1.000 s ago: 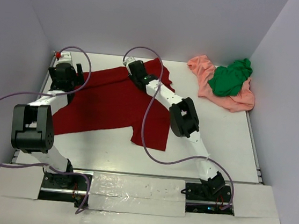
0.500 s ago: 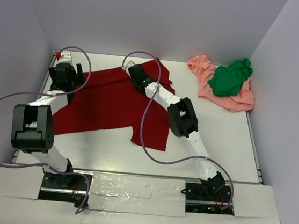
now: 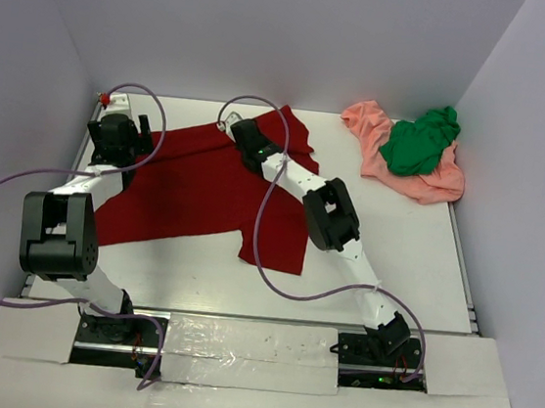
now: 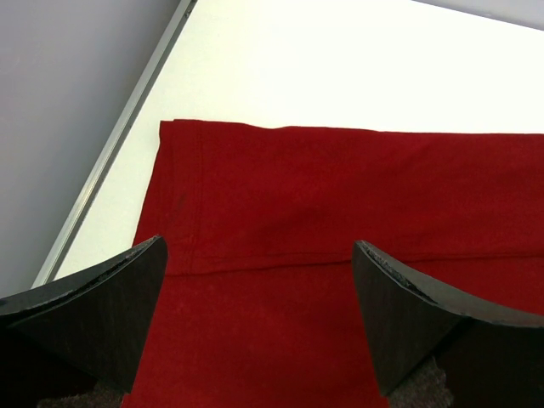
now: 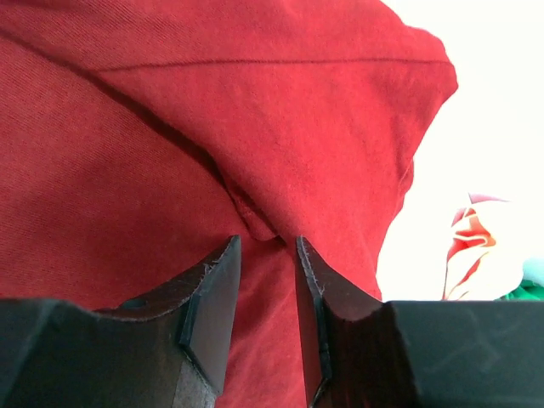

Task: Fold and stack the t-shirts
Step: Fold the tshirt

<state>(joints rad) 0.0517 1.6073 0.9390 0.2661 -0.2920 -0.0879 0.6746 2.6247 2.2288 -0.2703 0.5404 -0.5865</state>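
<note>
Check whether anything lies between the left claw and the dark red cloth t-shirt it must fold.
Nothing visible does. The left claw, open, hangs directly over the hemmed edge of the dark red cloth t-shirt; only bare cloth shows between its fingers.

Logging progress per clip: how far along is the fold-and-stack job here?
Done: nothing folded or stacked. In hand: the dark red t-shirt lies spread out; the right pincer is closing, still part open, over a ridge of it, the left pincer hangs open over its hem. Remaining: the green t-shirt and salmon-pink t-shirt sit crumpled together, green on top.
</note>
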